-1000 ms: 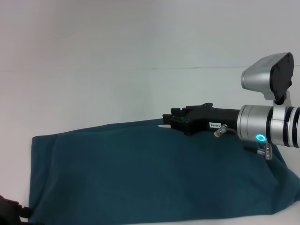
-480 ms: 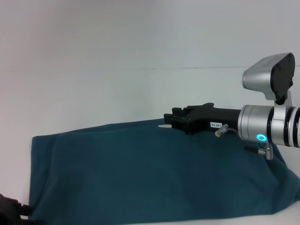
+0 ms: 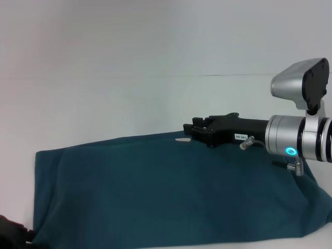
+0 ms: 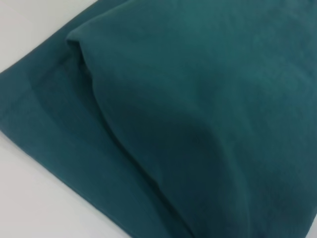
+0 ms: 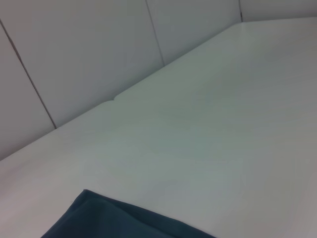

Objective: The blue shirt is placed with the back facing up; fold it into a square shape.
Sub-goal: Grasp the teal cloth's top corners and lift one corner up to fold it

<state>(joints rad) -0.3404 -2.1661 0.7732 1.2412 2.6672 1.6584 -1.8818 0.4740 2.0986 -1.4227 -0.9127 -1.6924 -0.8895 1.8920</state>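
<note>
The blue shirt [image 3: 171, 192] lies folded into a wide band across the near part of the white table, plain side up. My right gripper [image 3: 188, 133] reaches in from the right, level with the shirt's far edge near its middle. Only a bit of my left gripper [image 3: 10, 234] shows, low at the shirt's near left corner. In the left wrist view the shirt [image 4: 198, 99] fills the picture, with a soft fold lying over a flat hemmed layer. A corner of the shirt [image 5: 114, 220] shows in the right wrist view.
The white table [image 3: 104, 104] stretches bare beyond the shirt to a white wall with panel seams [image 5: 29, 79]. A strip of bare table [image 4: 29, 208] lies beside the shirt's hem.
My right arm has drawn back slightly to the right. My left gripper has sunk a little lower at the corner. The shirt has not moved.
</note>
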